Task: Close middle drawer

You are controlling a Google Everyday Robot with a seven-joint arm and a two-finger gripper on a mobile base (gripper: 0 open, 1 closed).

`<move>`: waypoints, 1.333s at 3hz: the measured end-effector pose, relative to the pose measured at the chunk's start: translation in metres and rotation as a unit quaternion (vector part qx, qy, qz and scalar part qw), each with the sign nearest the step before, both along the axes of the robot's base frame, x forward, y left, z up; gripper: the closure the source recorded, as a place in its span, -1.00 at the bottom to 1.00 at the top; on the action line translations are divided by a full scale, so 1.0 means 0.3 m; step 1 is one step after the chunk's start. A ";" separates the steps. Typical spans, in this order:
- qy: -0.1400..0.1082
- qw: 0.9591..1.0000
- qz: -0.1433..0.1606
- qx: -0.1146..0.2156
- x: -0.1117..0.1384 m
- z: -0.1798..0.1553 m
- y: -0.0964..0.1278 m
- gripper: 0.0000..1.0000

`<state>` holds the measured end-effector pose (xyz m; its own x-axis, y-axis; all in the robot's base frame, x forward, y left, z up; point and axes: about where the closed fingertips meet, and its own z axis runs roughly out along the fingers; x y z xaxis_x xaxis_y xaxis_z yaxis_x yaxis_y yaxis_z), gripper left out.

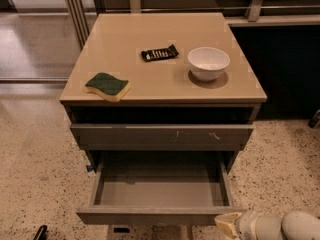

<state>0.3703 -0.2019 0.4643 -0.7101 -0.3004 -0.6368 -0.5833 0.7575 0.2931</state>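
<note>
- Jaw spread can't be read from this view: the gripper [226,225] shows only as a pale tip at the lower right edge of the frame, right at the right end of the drawer's front panel. Whether it touches the panel, you cannot tell.
- Your target, the middle drawer [150,215], sits in the lower centre of the frame, pulled well out of the cabinet [80,100], below the scratched drawer front [162,135].
- Expect a stiff, rigid box that probably rolls easily on its slides and is fairly light.
- Its front is flat with no handle, so don't grasp; press flat on the panel. A push near the middle of the front should run straighter than one at the right corner, where it may skew or bind.
- Inside the drawer you see only bare grey floor and walls, so nothing looks likely to slide or jam.
- On top, the white bowl [208,62] looks empty. A green sponge [107,86] and a dark packet [159,53] lie beside it, well apart from your push.
</note>
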 end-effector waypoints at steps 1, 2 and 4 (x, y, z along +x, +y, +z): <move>0.020 1.000 -0.020 0.001 0.022 -0.096 -0.021 1.00; 0.026 0.999 -0.044 -0.008 0.069 -0.151 -0.048 1.00; 0.002 0.998 -0.054 -0.030 0.255 -0.159 -0.056 1.00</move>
